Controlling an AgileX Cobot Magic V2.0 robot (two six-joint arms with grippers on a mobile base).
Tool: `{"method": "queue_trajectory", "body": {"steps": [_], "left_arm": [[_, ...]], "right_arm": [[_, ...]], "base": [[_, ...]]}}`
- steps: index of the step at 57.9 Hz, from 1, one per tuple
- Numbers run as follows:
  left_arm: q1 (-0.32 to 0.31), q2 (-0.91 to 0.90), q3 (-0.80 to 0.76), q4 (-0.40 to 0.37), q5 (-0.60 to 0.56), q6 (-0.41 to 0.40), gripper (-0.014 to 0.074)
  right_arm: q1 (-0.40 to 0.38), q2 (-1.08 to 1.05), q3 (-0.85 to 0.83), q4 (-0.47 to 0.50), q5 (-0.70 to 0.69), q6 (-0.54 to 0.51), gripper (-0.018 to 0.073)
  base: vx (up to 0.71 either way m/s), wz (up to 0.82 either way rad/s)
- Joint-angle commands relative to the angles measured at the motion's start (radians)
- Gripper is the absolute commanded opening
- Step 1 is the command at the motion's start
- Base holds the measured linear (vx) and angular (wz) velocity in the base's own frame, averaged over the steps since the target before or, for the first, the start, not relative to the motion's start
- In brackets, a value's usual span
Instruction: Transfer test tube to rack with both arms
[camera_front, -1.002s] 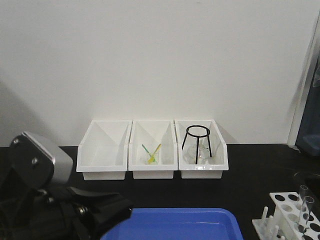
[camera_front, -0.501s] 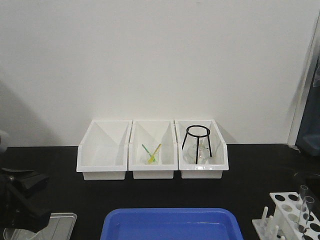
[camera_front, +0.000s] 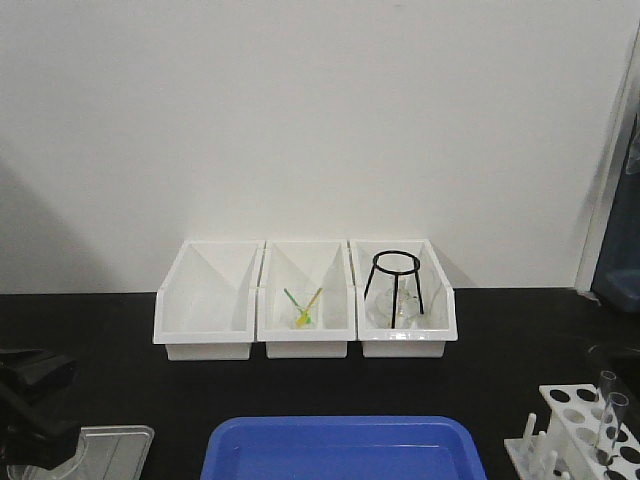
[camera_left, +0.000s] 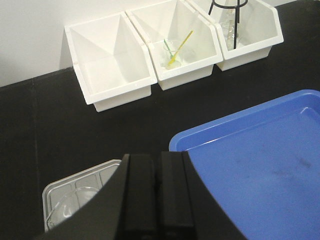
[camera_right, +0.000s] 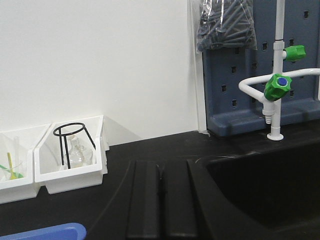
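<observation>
The white rack stands at the front right edge of the front view, pegs toward the left. Two clear test tubes stand upright in its holes. My left arm shows only as a black part at the lower left corner. In the left wrist view my left gripper is shut and empty, above the black table between a metal tray and a blue tray. In the right wrist view my right gripper is shut and empty, over the black counter beside the sink. The rack is out of both wrist views.
A blue tray lies front centre. A metal tray holding clear glassware lies front left. Three white bins line the back wall; one holds a black tripod and flask. A black sink and tap are right.
My left arm has swung down and left, from filling the lower left of the front view to its corner. The metal tray has come into sight. The rack and tubes have not moved.
</observation>
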Motion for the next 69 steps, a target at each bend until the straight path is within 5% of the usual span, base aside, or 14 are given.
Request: {"method": "queue_trajectory", "body": {"steps": [1, 16, 23, 37, 53, 69], "left_arm": [[0.002, -0.012, -0.028, 0.009, -0.064, -0.010, 0.0000], [0.002, -0.013, -0.028, 0.007, -0.118, -0.011, 0.0000], [0.002, -0.015, -0.028, -0.062, -0.190, 0.003, 0.0000], [0.058, -0.067, 0.005, -0.248, -0.359, 0.299, 0.0000], [0.229, -0.484, 0.395, -0.271, -0.411, 0.317, 0.0000], [0.281, -0.906, 0.846, -0.272, -0.504, 0.282, 0.0000]], "right_arm": [[-0.004, 0.006, -0.032, -0.007, -0.073, -0.009, -0.0011], [-0.004, 0.006, -0.032, -0.007, -0.073, -0.009, -0.0011], [-0.004, 0.006, -0.032, -0.007, -0.073, -0.009, -0.0011], [-0.004, 0.006, -0.032, -0.007, -0.073, -0.009, -0.0011], [-0.004, 0.006, -0.032, -0.007, -0.073, -0.009, -0.0011], [-0.004, 0.006, -0.032, -0.007, -0.073, -0.009, -0.0011]], "base": [[0.00, 0.00], [0.00, 0.00], [0.00, 0.00], [0.00, 0.00], [0.00, 0.00], [0.00, 0.00]]}}
